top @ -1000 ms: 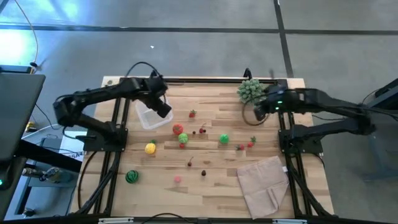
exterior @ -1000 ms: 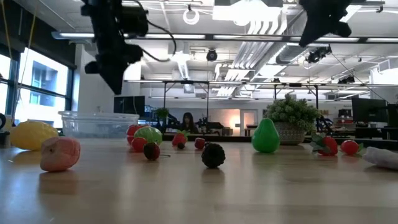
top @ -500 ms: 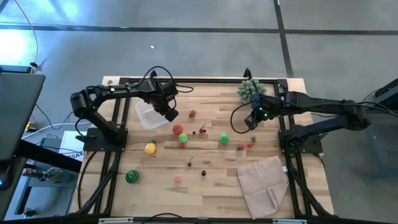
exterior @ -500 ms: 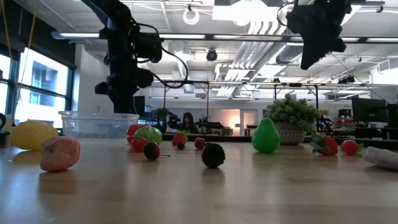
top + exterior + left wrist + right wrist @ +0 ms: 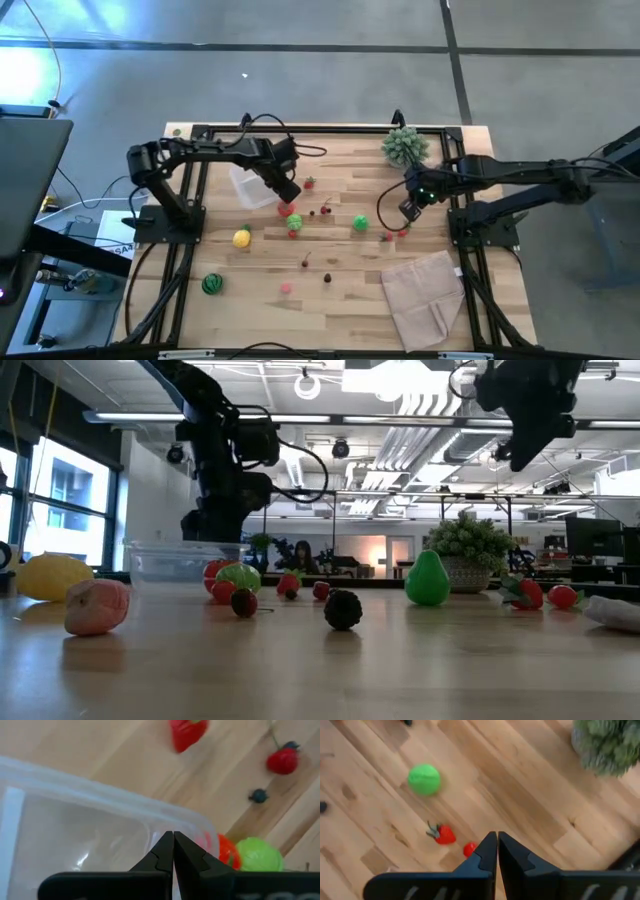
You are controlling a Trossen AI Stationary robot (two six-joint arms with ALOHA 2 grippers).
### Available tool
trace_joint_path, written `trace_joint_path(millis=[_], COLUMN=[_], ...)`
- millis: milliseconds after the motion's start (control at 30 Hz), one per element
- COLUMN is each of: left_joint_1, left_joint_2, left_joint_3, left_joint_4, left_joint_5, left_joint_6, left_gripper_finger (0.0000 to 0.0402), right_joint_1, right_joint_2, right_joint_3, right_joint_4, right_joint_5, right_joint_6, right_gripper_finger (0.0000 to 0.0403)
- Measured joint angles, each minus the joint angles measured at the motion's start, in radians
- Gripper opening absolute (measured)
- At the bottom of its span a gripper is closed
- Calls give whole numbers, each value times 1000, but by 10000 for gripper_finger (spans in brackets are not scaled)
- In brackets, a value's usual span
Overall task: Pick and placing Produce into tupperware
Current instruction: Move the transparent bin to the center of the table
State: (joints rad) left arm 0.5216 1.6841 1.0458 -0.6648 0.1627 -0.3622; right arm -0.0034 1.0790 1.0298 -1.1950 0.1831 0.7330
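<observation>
The clear tupperware [image 5: 243, 183] stands on its base at the table's far left, and it also shows in the low view [image 5: 185, 560]. My left gripper [image 5: 284, 188] is shut, with its fingers down at the tub's right side [image 5: 173, 836]. Produce lies scattered on the wood: a yellow lemon [image 5: 241, 238], a green striped melon ball [image 5: 211, 285], a red tomato [image 5: 286, 208], a green round [image 5: 360, 223] and small red berries [image 5: 388, 236]. My right gripper [image 5: 408, 207] is shut and raised above the table, just over the red berries [image 5: 469, 849] and a strawberry [image 5: 442, 834]. My left gripper has its shut fingertips [image 5: 170, 840] against the tupperware's clear wall near a rounded corner [image 5: 200, 827], coming down from above at a slant. The tub stays upright on the table. Whether the tips are inside or on the rim, I cannot tell.
A spiky pale-green plant ball [image 5: 403, 147] sits at the far right edge. A beige folded cloth [image 5: 425, 295] lies near the right near corner. A pink fruit [image 5: 286, 288] and a dark berry [image 5: 327, 278] lie mid-table. Bare wood shows near the middle front.
My left gripper has moved toward the table's right and down to the tub's right side. The tupperware has slid a little toward the table's right, closer to the tomato. My right gripper has moved toward the near edge, over the red berries, staying raised.
</observation>
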Motion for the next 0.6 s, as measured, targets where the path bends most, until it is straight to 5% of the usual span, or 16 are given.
trace_joint_path(millis=[600], left_joint_1=[-72], left_joint_2=[66], left_joint_3=[129], left_joint_4=[149], left_joint_5=[92], left_joint_6=[104], left_gripper_finger=[1], right_joint_1=[152], right_joint_2=[0], right_joint_3=[-1], right_joint_4=[-12], right_joint_5=[50], right_joint_6=[106], right_gripper_finger=[7])
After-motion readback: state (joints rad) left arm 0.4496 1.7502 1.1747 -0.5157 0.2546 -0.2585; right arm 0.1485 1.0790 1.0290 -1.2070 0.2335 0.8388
